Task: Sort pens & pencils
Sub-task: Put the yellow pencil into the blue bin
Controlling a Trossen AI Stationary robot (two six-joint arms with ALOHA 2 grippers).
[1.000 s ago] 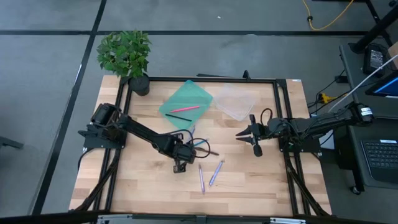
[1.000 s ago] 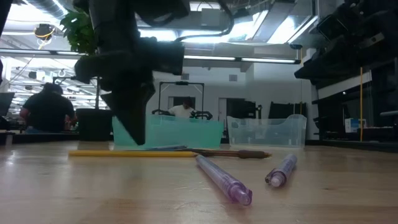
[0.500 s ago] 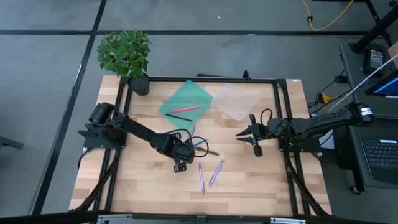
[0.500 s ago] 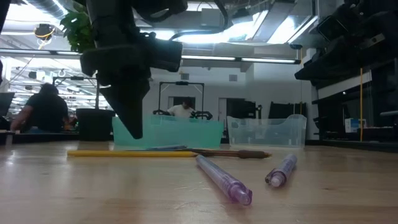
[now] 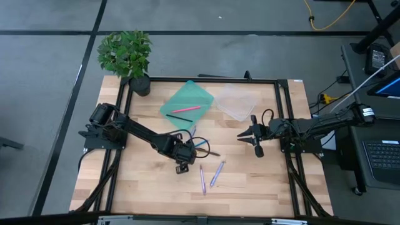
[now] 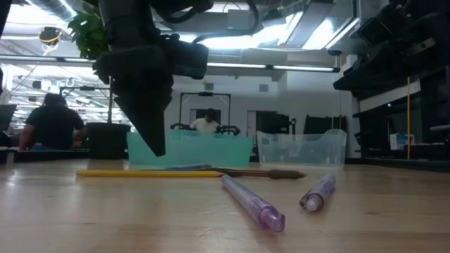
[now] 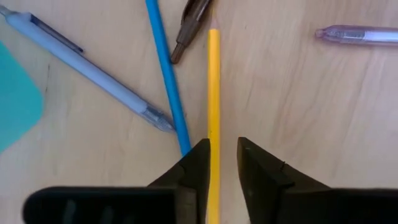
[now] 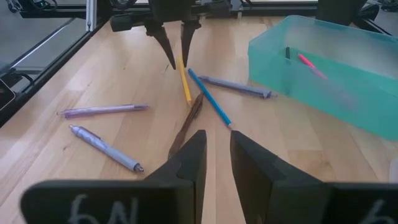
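— Where's the yellow pencil?

— Mid-tabletop, flat on the pale wood, between the left gripper's narrowly parted fingers, not pinched. Blue pencil beside it.

— The right gripper?

— Narrow gap, holding nothing, nearer the right edge.

— The room?

— Seated people behind the teal bin.

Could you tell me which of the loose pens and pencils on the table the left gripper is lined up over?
The yellow pencil: it runs straight between the left gripper's parted fingers. The blue pencil passes just beside one finger, and the pens lie farther off.
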